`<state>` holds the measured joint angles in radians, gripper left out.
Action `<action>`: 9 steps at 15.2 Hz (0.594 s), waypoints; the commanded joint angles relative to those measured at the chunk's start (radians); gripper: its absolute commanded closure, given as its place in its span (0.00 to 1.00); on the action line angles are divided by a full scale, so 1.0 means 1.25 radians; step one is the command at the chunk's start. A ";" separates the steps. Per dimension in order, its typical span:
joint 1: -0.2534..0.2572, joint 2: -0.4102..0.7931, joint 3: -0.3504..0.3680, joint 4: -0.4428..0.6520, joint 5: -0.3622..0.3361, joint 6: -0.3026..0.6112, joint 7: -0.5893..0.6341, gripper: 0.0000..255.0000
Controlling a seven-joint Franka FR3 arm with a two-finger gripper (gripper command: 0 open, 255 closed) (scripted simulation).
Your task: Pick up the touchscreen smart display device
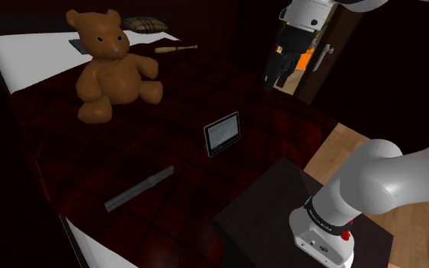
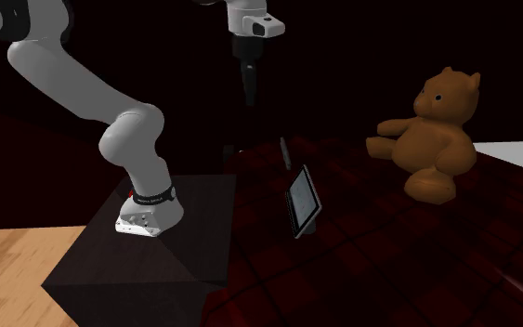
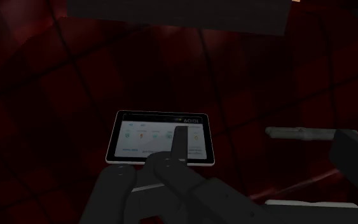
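Smart display (image 2: 302, 200) stands well below the tool (image 2: 248, 98).

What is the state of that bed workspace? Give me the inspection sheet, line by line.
Surface: bed covered by a dark red checked blanket.
Job's things: display stands on edge on the blanket, screen lit, nothing touching it.
Clutter: brown teddy bear, grey rod, small wooden bat, checked pillow.
Grippers: gripper hangs well above the display, fingers apart, holding nothing.
Cables: nothing seen.
Surroundings: dark box stand beside the bed, wooden floor, door with a handle.
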<state>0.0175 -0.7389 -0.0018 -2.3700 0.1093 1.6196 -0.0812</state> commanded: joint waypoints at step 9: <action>0.055 0.188 -0.174 0.025 -0.079 0.062 -0.422 0.00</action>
<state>0.0755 -0.5370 -0.1971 -2.3472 0.0193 1.6872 -0.5377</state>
